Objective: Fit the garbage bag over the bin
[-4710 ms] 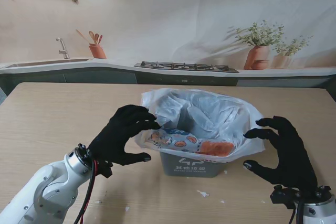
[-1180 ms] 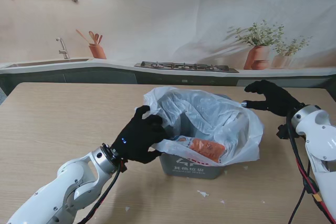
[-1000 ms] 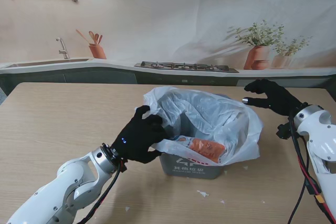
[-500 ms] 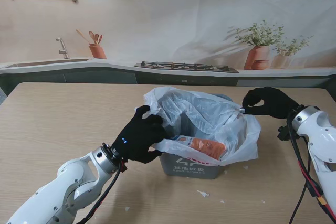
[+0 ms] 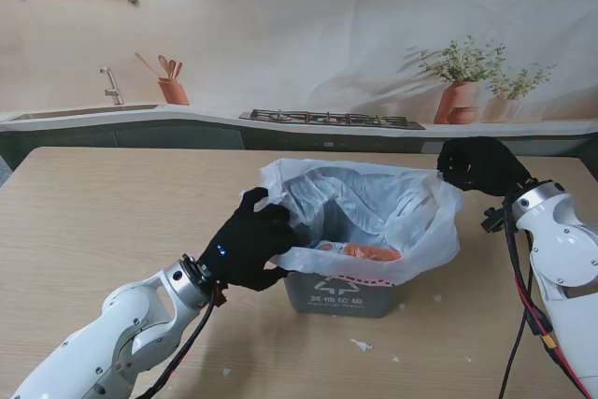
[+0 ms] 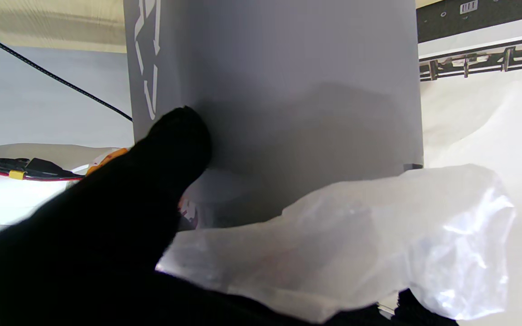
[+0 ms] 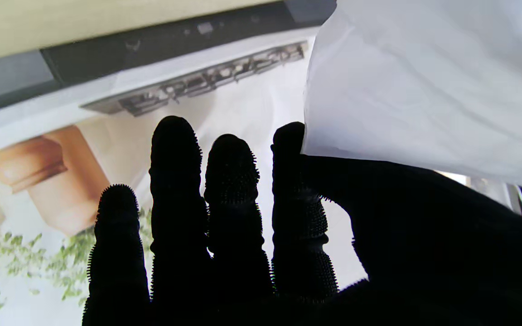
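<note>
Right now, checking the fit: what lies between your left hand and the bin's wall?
The garbage bag film runs under the left hand beside the bin; the left wrist view shows it.

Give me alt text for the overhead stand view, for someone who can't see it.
Two black-gloved hands stretch a white bag over a grey bin on a wooden table: the left hand grips its left edge, the right hand its far right corner.
</note>
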You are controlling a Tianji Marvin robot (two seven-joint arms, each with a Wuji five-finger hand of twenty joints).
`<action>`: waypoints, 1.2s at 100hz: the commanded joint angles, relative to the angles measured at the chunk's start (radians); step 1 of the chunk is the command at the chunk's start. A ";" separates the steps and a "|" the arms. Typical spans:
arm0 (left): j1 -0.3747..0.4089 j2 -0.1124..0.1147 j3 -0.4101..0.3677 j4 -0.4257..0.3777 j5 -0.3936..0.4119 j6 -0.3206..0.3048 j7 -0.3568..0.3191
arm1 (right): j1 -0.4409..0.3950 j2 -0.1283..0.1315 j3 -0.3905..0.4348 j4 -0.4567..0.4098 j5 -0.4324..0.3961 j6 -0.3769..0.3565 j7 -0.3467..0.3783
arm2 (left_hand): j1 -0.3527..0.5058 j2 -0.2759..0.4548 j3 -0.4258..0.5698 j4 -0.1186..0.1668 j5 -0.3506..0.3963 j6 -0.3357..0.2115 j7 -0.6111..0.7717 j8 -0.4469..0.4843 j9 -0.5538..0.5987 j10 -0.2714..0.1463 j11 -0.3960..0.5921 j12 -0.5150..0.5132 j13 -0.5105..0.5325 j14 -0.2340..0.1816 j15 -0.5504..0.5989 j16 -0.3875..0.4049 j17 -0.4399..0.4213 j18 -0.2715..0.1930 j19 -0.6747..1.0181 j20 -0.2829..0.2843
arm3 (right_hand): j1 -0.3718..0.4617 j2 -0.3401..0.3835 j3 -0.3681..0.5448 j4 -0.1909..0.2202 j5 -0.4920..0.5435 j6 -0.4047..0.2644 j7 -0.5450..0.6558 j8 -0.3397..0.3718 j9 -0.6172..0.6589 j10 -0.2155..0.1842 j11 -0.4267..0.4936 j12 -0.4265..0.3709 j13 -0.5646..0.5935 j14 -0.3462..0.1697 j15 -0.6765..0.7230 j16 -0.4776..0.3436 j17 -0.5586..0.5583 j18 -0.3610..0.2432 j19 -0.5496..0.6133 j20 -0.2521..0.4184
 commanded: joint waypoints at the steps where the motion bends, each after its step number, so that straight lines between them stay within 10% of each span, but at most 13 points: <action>1: 0.015 0.009 0.007 0.038 0.011 -0.003 -0.028 | 0.005 -0.021 -0.012 0.002 -0.030 0.035 -0.020 | 0.038 -0.002 0.053 0.055 0.051 -0.063 0.021 -0.003 0.002 -0.032 -0.006 0.014 0.044 0.022 0.020 0.013 -0.006 -0.001 0.025 0.013 | 0.053 0.012 0.096 -0.030 -0.018 0.011 0.031 0.028 0.026 0.039 0.035 0.020 0.031 0.015 0.033 0.018 0.014 0.028 0.022 -0.018; 27: 0.014 0.008 0.011 0.040 0.008 -0.008 -0.025 | 0.029 -0.025 -0.084 0.030 -0.079 0.236 -0.017 | 0.038 -0.003 0.049 0.056 0.051 -0.066 0.023 -0.005 0.003 -0.034 -0.004 0.013 0.045 0.020 0.021 0.013 -0.006 -0.001 0.025 0.013 | 0.066 0.011 0.091 -0.028 -0.023 0.042 0.040 0.034 0.034 0.062 0.047 0.029 0.033 0.037 0.069 0.027 0.016 0.037 0.033 -0.033; 57: 0.014 0.009 0.013 0.038 0.010 -0.010 -0.027 | 0.021 -0.023 -0.122 0.060 -0.087 0.284 0.002 | 0.037 -0.003 0.048 0.056 0.051 -0.065 0.024 -0.008 0.003 -0.034 -0.002 0.012 0.046 0.021 0.022 0.013 -0.006 -0.001 0.025 0.013 | 0.056 0.031 0.078 -0.031 -0.029 0.048 0.042 0.032 0.026 0.057 0.048 0.035 0.024 0.040 0.076 0.026 0.013 0.034 0.040 -0.048; 64: 0.015 0.009 0.012 0.038 0.012 -0.009 -0.026 | 0.018 -0.042 -0.112 0.064 -0.005 0.280 -0.064 | 0.038 -0.002 0.048 0.056 0.050 -0.065 0.023 -0.009 0.002 -0.033 -0.002 0.011 0.044 0.020 0.022 0.012 -0.006 -0.001 0.025 0.013 | -0.050 0.178 -0.078 -0.013 -0.051 0.086 -0.012 -0.006 -0.043 0.074 -0.017 0.041 -0.067 0.063 0.029 0.019 -0.048 0.005 0.031 -0.057; 69: 0.016 0.010 0.012 0.038 0.012 -0.009 -0.026 | 0.010 -0.052 -0.098 0.036 0.099 0.317 -0.061 | 0.038 -0.002 0.047 0.055 0.050 -0.064 0.024 -0.009 0.002 -0.033 -0.002 0.011 0.045 0.021 0.023 0.013 -0.006 -0.001 0.025 0.013 | -0.233 0.306 -0.151 0.131 -0.070 0.196 -0.282 0.080 -0.190 0.118 -0.104 -0.054 -0.234 0.088 -0.039 0.020 -0.161 -0.044 -0.002 0.017; 80: 0.015 0.010 0.012 0.041 0.012 -0.009 -0.027 | -0.011 -0.061 -0.057 -0.045 0.231 0.388 -0.035 | 0.038 -0.002 0.048 0.055 0.050 -0.063 0.025 -0.009 0.002 -0.034 -0.001 0.011 0.045 0.020 0.023 0.013 -0.006 -0.001 0.025 0.013 | -0.384 0.366 -0.305 0.142 -0.203 0.252 -0.371 0.032 -0.383 0.129 -0.134 -0.099 -0.407 0.072 -0.105 0.003 -0.267 -0.100 -0.014 0.125; 100: 0.014 0.009 0.012 0.045 0.011 -0.012 -0.023 | -0.029 -0.038 -0.005 -0.113 0.242 0.397 0.082 | 0.039 -0.002 0.049 0.056 0.050 -0.064 0.026 -0.009 0.002 -0.033 -0.001 0.011 0.045 0.021 0.023 0.013 -0.006 -0.001 0.025 0.013 | -0.429 0.366 -0.535 0.162 -0.328 0.271 -0.437 -0.049 -0.524 0.102 -0.209 -0.132 -0.500 0.033 -0.225 -0.053 -0.297 -0.106 -0.049 0.167; 120: 0.011 0.009 0.014 0.049 0.011 -0.010 -0.019 | -0.016 0.014 -0.001 -0.127 0.189 0.406 0.299 | 0.039 -0.002 0.048 0.056 0.049 -0.064 0.025 -0.010 0.001 -0.033 -0.001 0.011 0.045 0.020 0.023 0.012 -0.006 -0.001 0.025 0.013 | -0.466 0.317 -0.564 0.170 -0.464 0.277 -0.473 -0.083 -0.679 0.067 -0.241 -0.144 -0.593 -0.014 -0.293 -0.084 -0.329 -0.128 -0.066 0.171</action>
